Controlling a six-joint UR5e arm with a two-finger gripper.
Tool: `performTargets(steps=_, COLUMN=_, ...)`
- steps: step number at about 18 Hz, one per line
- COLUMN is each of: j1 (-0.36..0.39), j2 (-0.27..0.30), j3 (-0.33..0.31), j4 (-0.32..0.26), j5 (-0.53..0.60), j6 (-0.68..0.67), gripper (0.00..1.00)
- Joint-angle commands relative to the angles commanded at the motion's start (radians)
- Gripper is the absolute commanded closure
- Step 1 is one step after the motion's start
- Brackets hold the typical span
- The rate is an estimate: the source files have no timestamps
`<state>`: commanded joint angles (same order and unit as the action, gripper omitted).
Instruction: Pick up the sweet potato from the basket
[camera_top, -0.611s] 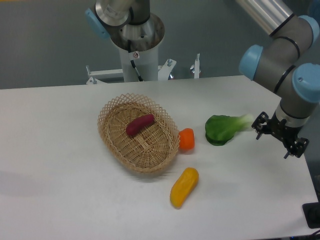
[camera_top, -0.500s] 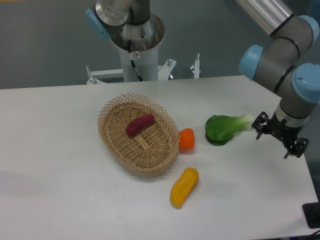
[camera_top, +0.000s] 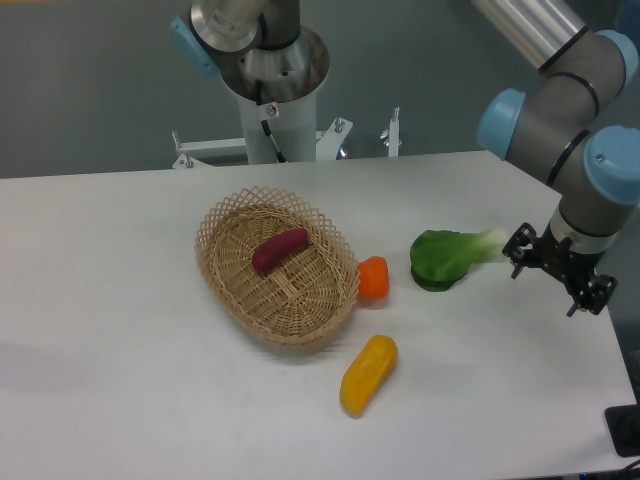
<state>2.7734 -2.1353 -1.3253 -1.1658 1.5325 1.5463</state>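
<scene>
Black two-finger claw (camera_top: 558, 272) hangs near the right edge of the white tabletop (camera_top: 130, 330), just right of the pale stem end of a green leafy vegetable (camera_top: 452, 255). Fingers seen at a slant and small; gap between them wide, so the claw is fully open. Nothing visibly held in it; whether it touches the stem cannot be told.

Sweet potato (camera_top: 280, 250), dark reddish-purple, lies inside the tan wicker basket (camera_top: 230, 285), on the basket floor toward its far side, long axis slanted. Basket sits about mid-table, well apart from the claw.

Small orange round piece (camera_top: 373, 278) just beside the basket's right rim, on the tabletop. Yellow-orange oblong pepper (camera_top: 368, 373) lies nearer the front edge, near the basket but not touching it.

A small sticker shows on the arm's base column (camera_top: 272, 110); its writing is too small to read
</scene>
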Motion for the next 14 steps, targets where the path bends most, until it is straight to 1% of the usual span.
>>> performTargets(steps=3, j1=0.0, j2=0.014, j3=-0.023, j4=-0.002, j5=-0.008, j6=-0.015, gripper=0.0)
performTargets(steps=5, j1=-0.003, j2=0.034, j3=-0.064, j4=0.002, j5=-0.008, j6=-0.064, gripper=0.0)
performTargets(steps=7, j1=-0.017, j2=0.061, j3=-0.101, j4=0.0, j5=-0.014, j6=-0.081, gripper=0.0)
performTargets(steps=8, j1=-0.024, j2=0.077, j3=-0.127, j4=0.0, j5=-0.026, j6=-0.081, gripper=0.0)
performTargets(steps=10, j1=-0.034, j2=0.127, j3=-0.204, j4=0.0, j5=-0.044, j6=-0.083, gripper=0.0)
performTargets(steps=14, j1=-0.1, j2=0.227, j3=-0.36, j4=0.002, j5=-0.057, j6=-0.104, gripper=0.0)
